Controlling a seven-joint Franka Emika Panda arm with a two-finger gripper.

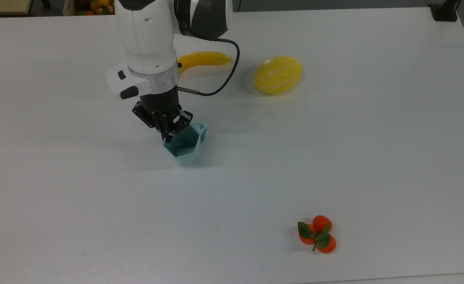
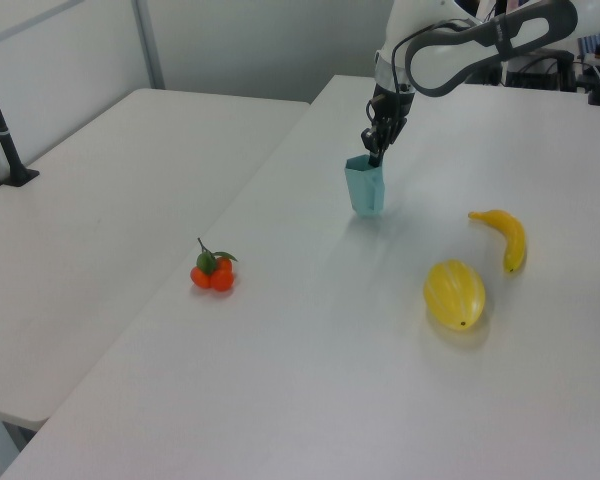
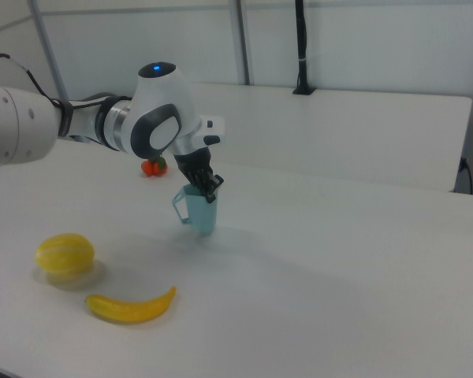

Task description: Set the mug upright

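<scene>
Now the mug (image 1: pixel 184 148) stands mouth-up on the white worktop (image 1: pixel 334 157), its small handle at about 1 o'clock in the top view. At its rim the end effector (image 1: pixel 168 137) is closed narrow, pinching the wall at roughly 10 o'clock. From there the white arm (image 1: pixel 147 43) rises steeply toward 12 o'clock. Beyond it lie a banana (image 1: pixel 202 59), a yellow melon (image 1: pixel 278 74) at 2 o'clock, and tangerines (image 1: pixel 317 233) at 4 o'clock

My white counter (image 1: pixel 374 157) carries the mug (image 1: pixel 184 148) near the top view's centre, a banana (image 1: pixel 204 59) at twelve o'clock from it, a yellow melon (image 1: pixel 278 74) at two, and tangerines (image 1: pixel 317 234) at four.
</scene>
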